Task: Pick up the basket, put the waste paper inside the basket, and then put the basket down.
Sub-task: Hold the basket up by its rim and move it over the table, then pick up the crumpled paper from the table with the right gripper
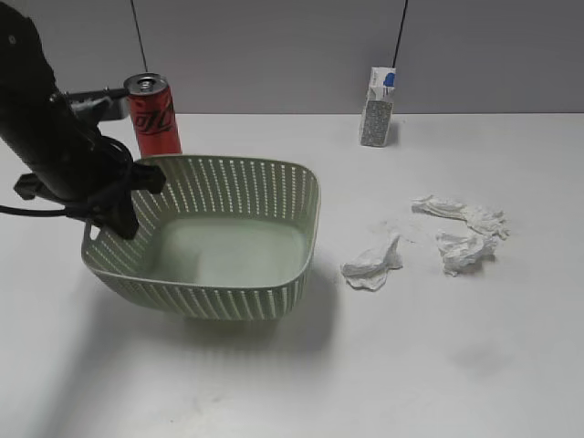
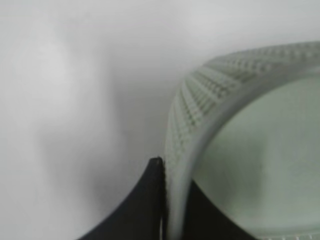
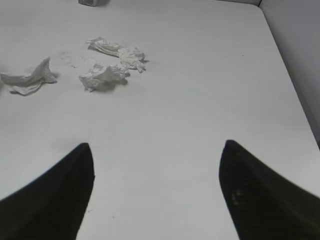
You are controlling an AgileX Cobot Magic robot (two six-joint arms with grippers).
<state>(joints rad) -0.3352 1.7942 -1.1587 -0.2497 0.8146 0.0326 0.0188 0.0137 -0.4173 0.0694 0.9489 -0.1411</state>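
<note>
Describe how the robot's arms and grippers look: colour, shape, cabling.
Left arm: black, bulky, with black cables along it, ending in the black left gripper. The right gripper shows two plain matte black fingers, broad at the base, tapering to rounded tips. No markings visible.

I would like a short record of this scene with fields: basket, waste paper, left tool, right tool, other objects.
basket: pale green basket, tilted, left side lifted off the table, nothing inside
waste paper: three white wads on the table, right of the basket
left tool: left tool shut on the basket's left rim
right tool: right tool open, above bare table, holding nothing
other objects: red can behind the basket; small carton upright at the back
</note>
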